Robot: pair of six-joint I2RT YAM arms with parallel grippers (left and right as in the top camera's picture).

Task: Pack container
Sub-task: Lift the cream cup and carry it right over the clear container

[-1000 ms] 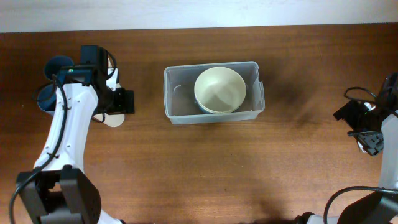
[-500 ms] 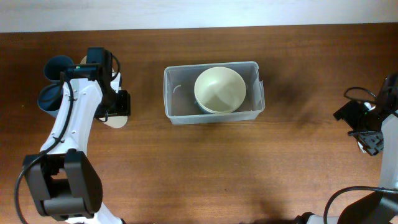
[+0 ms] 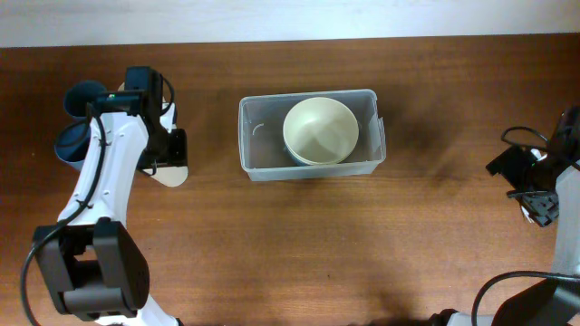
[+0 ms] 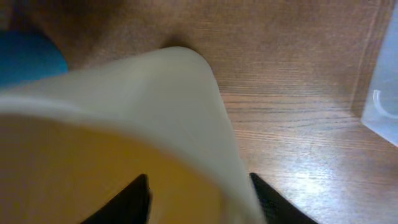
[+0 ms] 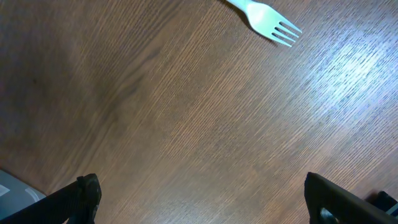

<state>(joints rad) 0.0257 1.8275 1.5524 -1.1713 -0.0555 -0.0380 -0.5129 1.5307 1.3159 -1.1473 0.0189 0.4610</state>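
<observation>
The clear, translucent plastic rectangular container (image 3: 263, 152), rimmed and round-cornered, holds a round cream bowl (image 3: 319, 129) and sits well to the right of the left gripper (image 3: 169, 150), with the right gripper (image 5: 208, 200) far out on its other side. The left gripper's fingers (image 4: 135, 198) straddle the wall of a second cream bowl (image 4: 155, 106), partly parted, though I can't tell whether they pinch it, with round blue bowls (image 3: 83, 94) just beside it. The right gripper's fingers (image 5: 84, 194) gape wide, holding nothing, a white plastic fork (image 5: 264, 18) ahead of them.

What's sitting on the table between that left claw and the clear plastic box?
Nothing: the overhead view shows only bare wooden table between the left gripper and the clear box.
</observation>
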